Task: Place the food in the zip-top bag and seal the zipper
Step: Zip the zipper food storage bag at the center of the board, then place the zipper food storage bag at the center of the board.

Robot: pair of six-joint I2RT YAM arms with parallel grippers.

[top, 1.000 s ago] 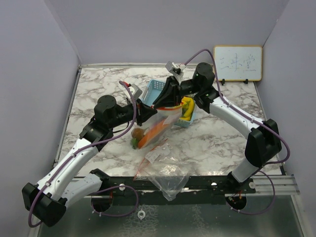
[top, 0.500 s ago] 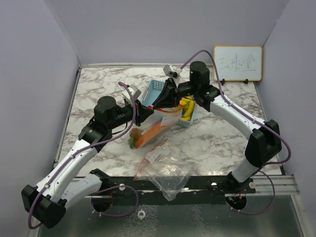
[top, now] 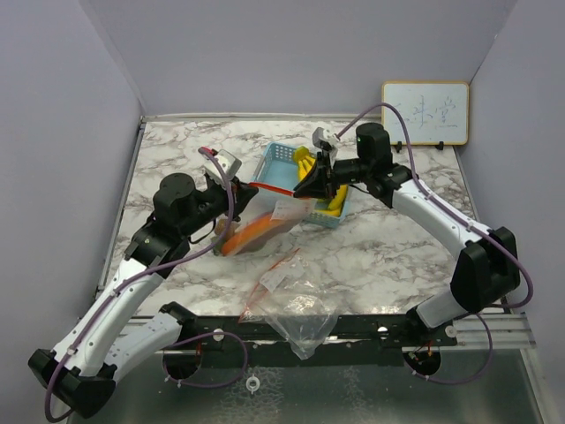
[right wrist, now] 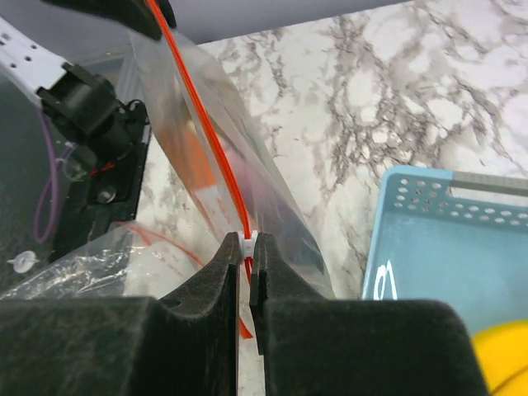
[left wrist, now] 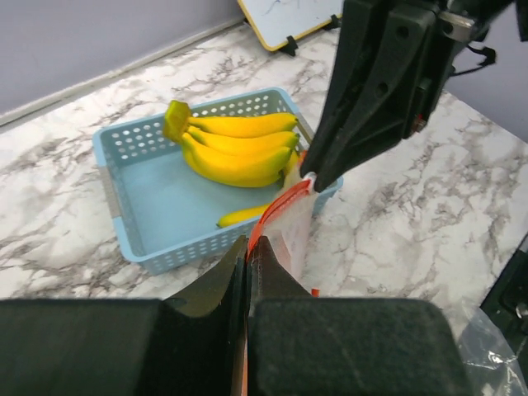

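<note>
Left end effector is clamped shut on one end of the zip-top bag, gripping its zipper. Right end effector pinches that zipper further along, so it stretches taut for sealing. Carrot lies inside; bananas sit in the blue basket

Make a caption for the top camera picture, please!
Left gripper and right gripper pinch the ends of a bag holding a carrot, with bananas in the blue basket.
</note>
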